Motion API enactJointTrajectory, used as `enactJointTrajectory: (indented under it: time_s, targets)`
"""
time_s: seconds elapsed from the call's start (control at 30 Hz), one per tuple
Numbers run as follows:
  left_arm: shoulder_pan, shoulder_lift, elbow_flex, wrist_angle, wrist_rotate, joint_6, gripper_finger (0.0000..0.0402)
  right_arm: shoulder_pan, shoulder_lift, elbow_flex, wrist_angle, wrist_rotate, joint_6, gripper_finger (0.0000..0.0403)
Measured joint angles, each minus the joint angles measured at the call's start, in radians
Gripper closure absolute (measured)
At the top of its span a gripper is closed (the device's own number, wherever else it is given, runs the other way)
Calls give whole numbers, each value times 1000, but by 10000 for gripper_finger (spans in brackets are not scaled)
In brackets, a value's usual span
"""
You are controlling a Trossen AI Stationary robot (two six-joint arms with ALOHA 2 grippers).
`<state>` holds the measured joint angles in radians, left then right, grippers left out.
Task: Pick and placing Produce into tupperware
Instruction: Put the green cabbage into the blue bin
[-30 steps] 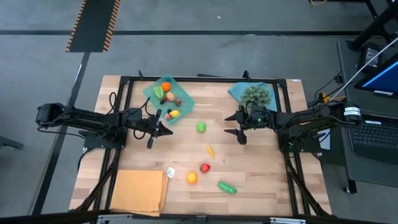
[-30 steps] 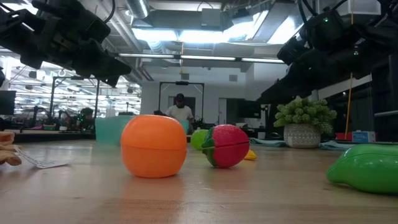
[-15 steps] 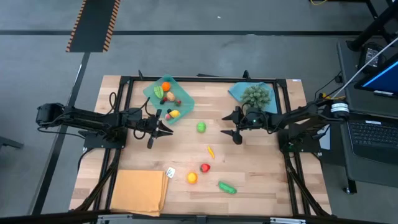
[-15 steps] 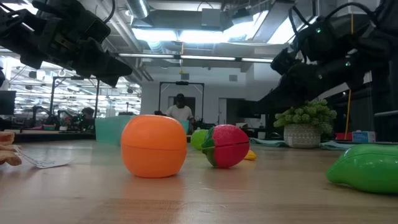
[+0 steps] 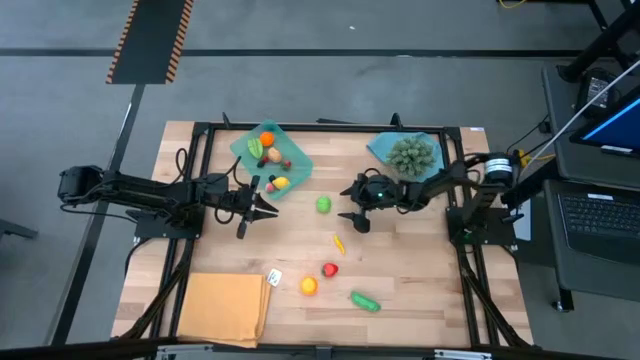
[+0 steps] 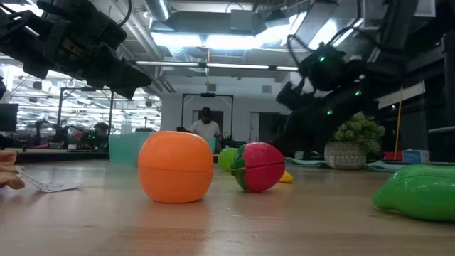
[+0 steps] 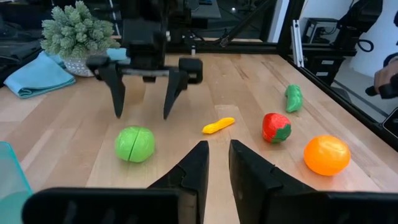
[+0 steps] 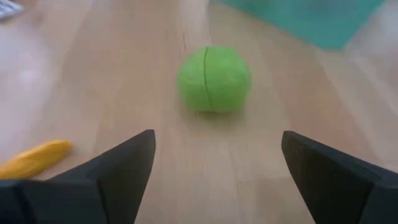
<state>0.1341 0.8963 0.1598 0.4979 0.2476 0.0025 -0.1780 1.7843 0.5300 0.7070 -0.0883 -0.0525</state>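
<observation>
Fingers of my right gripper (image 5: 351, 208) have spread wide as I slid from beside the plant toward mid-table, and now I hover just short of the green ball (image 5: 323, 204). It lies on bare wood near the tupperware (image 5: 240, 150) by the far edge. My left gripper (image 5: 262, 207) waits barely parted, holding nothing, so that pick looks next.
</observation>
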Motion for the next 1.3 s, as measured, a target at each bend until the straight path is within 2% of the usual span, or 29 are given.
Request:
enactJointTrajectory:
  time_s: [0.3,0.43,0.93,1.3]
  targets:
    - [0,0,0,-3,0,0,360,0,151,128,-2,-6,-4,53]
    - [0,0,0,-3,0,0,370,0,187,175,-3,-45,-5,53]
    - [0,0,0,-3,0,0,401,12,203,229,-46,-70,-12,53]
    - [0,0,0,-3,0,0,378,12,204,229,-33,-59,-37,53]
